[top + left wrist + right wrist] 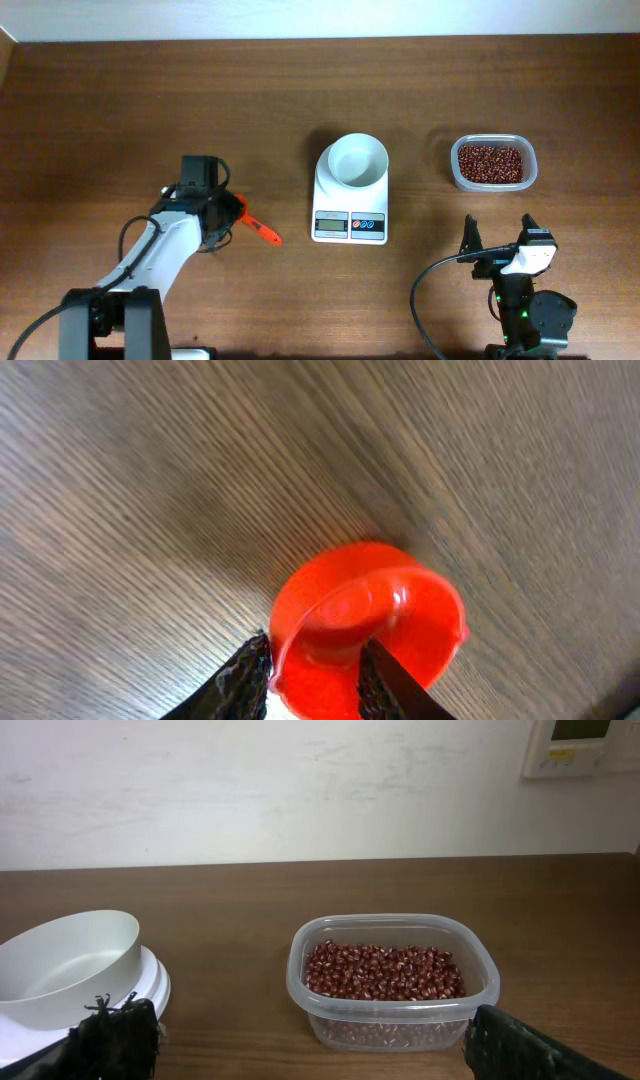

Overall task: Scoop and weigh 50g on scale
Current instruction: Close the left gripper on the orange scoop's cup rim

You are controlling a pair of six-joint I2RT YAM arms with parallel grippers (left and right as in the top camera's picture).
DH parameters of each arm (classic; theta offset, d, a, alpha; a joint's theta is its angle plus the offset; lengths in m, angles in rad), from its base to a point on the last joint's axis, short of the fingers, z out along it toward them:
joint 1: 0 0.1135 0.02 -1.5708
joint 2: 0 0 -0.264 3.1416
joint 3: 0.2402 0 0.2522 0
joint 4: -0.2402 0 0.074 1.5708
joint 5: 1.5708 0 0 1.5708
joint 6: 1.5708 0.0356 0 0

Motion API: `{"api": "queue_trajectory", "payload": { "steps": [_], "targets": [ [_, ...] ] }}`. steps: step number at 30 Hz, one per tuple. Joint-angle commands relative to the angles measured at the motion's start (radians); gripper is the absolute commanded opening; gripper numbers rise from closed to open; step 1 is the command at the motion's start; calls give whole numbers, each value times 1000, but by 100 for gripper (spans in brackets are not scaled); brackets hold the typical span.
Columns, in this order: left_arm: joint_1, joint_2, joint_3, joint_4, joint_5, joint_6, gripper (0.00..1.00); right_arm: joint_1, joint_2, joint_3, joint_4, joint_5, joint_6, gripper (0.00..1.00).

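Orange-red scoop (365, 620) fills the left wrist view, its round cup seen against the wooden surface (150, 100); the left gripper (312, 655) has its fingers (240, 680) narrow on either side of it (whether they truly pinch it I cannot tell); in the overhead view the handle pokes out toward the scale (350, 212); that scale sits mid-surface, a white bowl (357, 160) on its platform; right of it, apart, stands a clear tub (533, 165) of red-brown beans (490, 160); the right gripper (498, 236) hovers near the front edge, fingers (110, 1040) spread wide, holding nothing.
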Motion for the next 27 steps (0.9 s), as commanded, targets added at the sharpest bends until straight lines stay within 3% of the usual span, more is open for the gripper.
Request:
{"api": "queue_trajectory", "payload": {
  "steps": [1,14,27],
  "targets": [
    [-14,9,-10,5,-32,19,33,9,-3,-9,-3,5,7,99],
    [-14,9,-10,-3,-109,31,33,9,-3,-9,-2,5,7,99],
    [-14,9,-10,-10,-109,30,10,9,-3,-9,-2,5,6,99]
  ]
}}
